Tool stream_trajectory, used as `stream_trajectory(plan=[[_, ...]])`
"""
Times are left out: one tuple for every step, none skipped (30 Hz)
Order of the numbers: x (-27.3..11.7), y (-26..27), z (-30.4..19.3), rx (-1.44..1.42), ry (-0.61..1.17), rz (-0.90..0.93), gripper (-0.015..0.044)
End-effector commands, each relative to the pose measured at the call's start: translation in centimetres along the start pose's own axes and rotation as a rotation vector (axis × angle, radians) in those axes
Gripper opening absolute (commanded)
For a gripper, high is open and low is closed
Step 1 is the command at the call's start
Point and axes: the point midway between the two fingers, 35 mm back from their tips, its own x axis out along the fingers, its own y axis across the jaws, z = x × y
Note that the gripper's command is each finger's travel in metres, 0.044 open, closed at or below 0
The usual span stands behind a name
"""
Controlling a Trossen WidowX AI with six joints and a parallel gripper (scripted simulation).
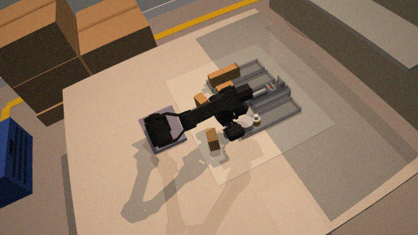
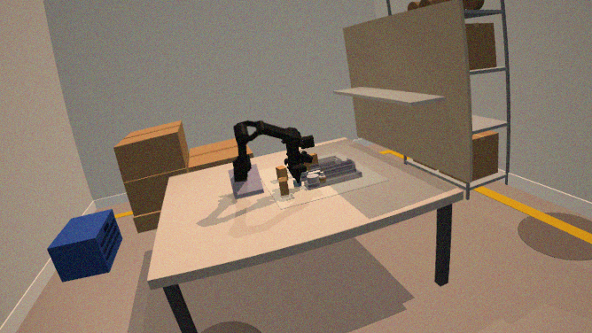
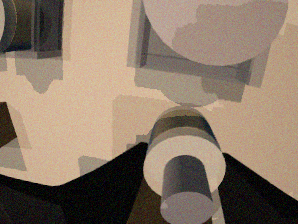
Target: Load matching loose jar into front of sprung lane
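Observation:
My gripper [image 3: 182, 155] [image 2: 298, 182] is shut on a small jar [image 3: 183, 131] with a dark body, a white shoulder and a grey knob cap. The jar looks upright, at table level in front of the outer lane; the arm hides it in the top view. The jar in the sprung lane [image 3: 49, 22] shows only in part, at the top left of the wrist view, with a brownish body [image 3: 22, 22]. In the top view the arm covers that jar; a pale pusher rod [image 1: 259, 91] and a red mark show behind it.
A wide pale-lidded jar [image 1: 244, 121] [image 2: 313, 178] [image 3: 220, 30] stands in the outer lane, close ahead of the held jar. A small white-topped jar [image 1: 256, 120] is behind it. A loose carton [image 1: 213, 140] [image 2: 284, 186] and another carton [image 1: 201, 100] stand near the gripper. A long carton [image 1: 223, 75] sits at the far lane.

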Motion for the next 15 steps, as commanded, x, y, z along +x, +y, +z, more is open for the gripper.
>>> stream_trajectory(plan=[[-1.2,0.4,0.1,0.012,-0.001,0.019,0.0],[-1.6,0.5,0.2,0.014,-0.001,0.021,0.0],[-2.1,0.6,0.3,0.015,-0.002,0.023,0.0],[-2.6,0.7,0.3,0.016,-0.002,0.025,0.0],[-3.1,0.8,0.4,0.016,-0.002,0.025,0.0],[-3.6,0.9,0.5,0.015,-0.003,0.023,0.0],[-4.1,0.9,0.6,0.015,-0.003,0.022,0.0],[-4.6,1.0,0.6,0.014,-0.004,0.021,0.0],[-5.1,1.0,0.7,0.013,-0.005,0.018,0.0],[-5.6,1.1,0.8,0.012,-0.006,0.016,0.0],[-6.1,1.1,0.8,0.011,-0.008,0.013,0.0],[-6.6,1.1,0.9,0.009,-0.009,0.01,0.0],[-7.1,1.2,0.9,0.008,-0.01,0.007,0.0],[-7.6,1.2,0.9,0.007,-0.012,0.004,0.0],[-8.1,1.2,1.0,0.006,-0.013,0.0,0.0]])
